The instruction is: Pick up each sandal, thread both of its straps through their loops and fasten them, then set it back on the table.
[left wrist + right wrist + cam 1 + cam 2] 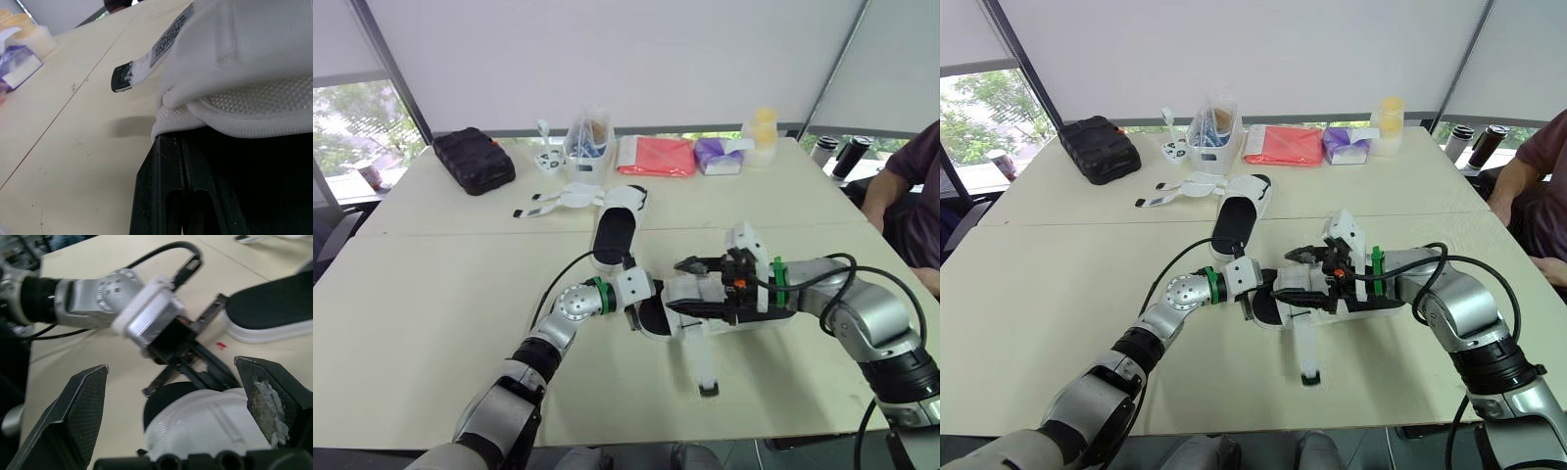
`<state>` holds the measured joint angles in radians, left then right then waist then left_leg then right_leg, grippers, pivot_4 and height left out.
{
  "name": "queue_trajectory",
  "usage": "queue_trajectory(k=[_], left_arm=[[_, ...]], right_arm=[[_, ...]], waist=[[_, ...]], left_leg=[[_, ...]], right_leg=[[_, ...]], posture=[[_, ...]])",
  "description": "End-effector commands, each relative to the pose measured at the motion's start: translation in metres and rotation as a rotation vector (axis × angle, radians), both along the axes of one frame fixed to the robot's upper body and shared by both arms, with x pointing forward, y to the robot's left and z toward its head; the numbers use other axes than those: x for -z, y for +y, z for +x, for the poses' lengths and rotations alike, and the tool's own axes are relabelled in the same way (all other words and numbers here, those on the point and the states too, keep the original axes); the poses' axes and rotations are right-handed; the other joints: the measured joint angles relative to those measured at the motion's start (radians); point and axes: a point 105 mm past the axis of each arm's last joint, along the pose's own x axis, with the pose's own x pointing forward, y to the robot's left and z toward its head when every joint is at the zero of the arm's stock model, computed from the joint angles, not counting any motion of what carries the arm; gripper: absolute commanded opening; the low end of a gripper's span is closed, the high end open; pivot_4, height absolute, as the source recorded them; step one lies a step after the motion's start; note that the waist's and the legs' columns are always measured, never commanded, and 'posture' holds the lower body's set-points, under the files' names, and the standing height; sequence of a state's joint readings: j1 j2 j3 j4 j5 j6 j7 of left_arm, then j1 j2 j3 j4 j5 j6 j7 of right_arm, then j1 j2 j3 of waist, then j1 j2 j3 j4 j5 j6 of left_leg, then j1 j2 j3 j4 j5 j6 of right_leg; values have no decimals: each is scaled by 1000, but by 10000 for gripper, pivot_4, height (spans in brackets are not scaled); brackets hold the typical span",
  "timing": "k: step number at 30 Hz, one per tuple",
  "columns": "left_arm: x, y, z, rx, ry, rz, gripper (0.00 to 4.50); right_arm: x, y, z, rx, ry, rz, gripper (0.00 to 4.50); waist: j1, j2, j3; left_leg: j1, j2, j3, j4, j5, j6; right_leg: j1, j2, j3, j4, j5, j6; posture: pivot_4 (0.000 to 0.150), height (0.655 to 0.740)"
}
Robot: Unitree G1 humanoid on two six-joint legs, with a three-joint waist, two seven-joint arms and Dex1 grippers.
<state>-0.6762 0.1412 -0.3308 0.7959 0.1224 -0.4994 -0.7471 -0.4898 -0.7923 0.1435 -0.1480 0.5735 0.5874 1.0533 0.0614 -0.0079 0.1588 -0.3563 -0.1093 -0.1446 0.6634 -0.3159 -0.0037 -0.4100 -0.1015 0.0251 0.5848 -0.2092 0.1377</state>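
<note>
Setting: a pale desk [440, 294] seen from the robot's head, with both arms reaching in over its middle
Sandals, count: two, both white with dark footbeds
Near sandal [654, 318]: lies at the middle of the desk between the two grippers
Far sandal [615, 233]: lies flat further back on the desk, its near end close to the left gripper
Left gripper [633, 311]: pressed against the near sandal's edge; it is closed
Right gripper [690, 287]: spread wide, with the near sandal's white upper between its fingers and neither finger clearly touching it
Loose strap [705, 362]: one long white strap with a black tip trails from the near sandal toward the robot, sticking out above the desk and unthreaded
Far straps [558, 201]: splayed out flat beside the far sandal, unfastened
Progress: early, by my judgement; neither sandal looks fastened
Left to do: thread and fasten the near sandal's straps, set it down, then do the same with the far sandal
Other things, count: along the back of the desk are one black case [473, 159], one clear container [588, 147], one red pack [656, 155], one purple pack [720, 155] and one yellow jar [762, 132]
Person [911, 186]: one, seated at the desk's right edge
</note>
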Motion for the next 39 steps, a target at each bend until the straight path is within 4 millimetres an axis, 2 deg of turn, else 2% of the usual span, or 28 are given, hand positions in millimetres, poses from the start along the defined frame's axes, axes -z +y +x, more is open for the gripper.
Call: queue_trajectory(k=[1,4,10,11,14,17,23,26,30,34,36,39], left_arm=[[41,24,-4,-67,122,109,0],[42,27,-5,-70,125,109,0],[43,27,-7,-58,127,119,0],[43,26,-7,-54,128,119,0],[43,21,-8,-41,130,121,0],[43,19,-9,-36,131,116,0],[45,20,-11,-31,138,118,0],[46,22,-12,-32,141,119,0],[48,22,-14,-26,143,125,0],[47,21,-14,-28,145,127,0],[48,22,-14,-29,145,130,0],[50,24,-15,-30,150,137,0]], right_arm=[[-17,-25,15,86,-149,-35,44659],[-18,-38,8,83,-255,-101,44659],[-27,-28,-17,-90,-876,-354,44659],[-21,-27,-24,-141,-970,-392,44659],[16,-35,-50,-346,-1174,-509,44659],[39,-45,-59,-412,-1212,-521,44659],[68,-57,-54,-431,-1258,-548,44659],[68,-51,-53,-429,-1326,-496,44659],[74,-34,-59,-492,-1415,-420,44659],[62,-13,-62,-475,-1538,-302,44659],[61,-9,-66,-484,-1561,-269,44659],[67,-7,-77,-521,-1553,-239,36214]], waist=[[0,0,0],[0,0,0],[-21,1,0],[-23,1,0],[-19,0,0],[-22,1,0],[-22,2,-1],[-23,3,-1],[-23,3,-1],[-23,3,-1],[-23,3,-1],[-24,3,-1]], left_leg=[[0,0,0,0,0,0],[-1,0,0,-1,0,0],[0,1,1,-2,0,-1],[1,0,1,-2,0,-1],[3,1,1,-2,1,-1],[3,0,1,-1,1,-2],[6,0,2,-1,2,-2],[6,0,2,-2,1,-2],[6,0,2,-2,2,-2],[6,0,2,-2,2,-3],[6,0,2,-2,2,-3],[6,0,2,-2,2,-3]], right_leg=[[0,0,0,0,0,0],[-1,0,0,0,0,0],[-1,0,0,0,-1,1],[0,0,0,0,-2,3],[2,1,0,0,-3,4],[2,1,1,0,-1,1],[3,2,2,3,0,0],[3,2,3,3,-1,-1],[2,3,3,4,-1,-1],[2,3,5,4,-1,-1],[1,3,5,5,-1,-1],[1,3,6,6,-1,-1]], posture=[[1500,7400],[1500,7400],[1500,7400],[1500,7400],[1500,7400],[1500,7400],[1500,7400],[1500,7400],[1500,7400],[1500,7400],[1500,7400],[1500,7400]])
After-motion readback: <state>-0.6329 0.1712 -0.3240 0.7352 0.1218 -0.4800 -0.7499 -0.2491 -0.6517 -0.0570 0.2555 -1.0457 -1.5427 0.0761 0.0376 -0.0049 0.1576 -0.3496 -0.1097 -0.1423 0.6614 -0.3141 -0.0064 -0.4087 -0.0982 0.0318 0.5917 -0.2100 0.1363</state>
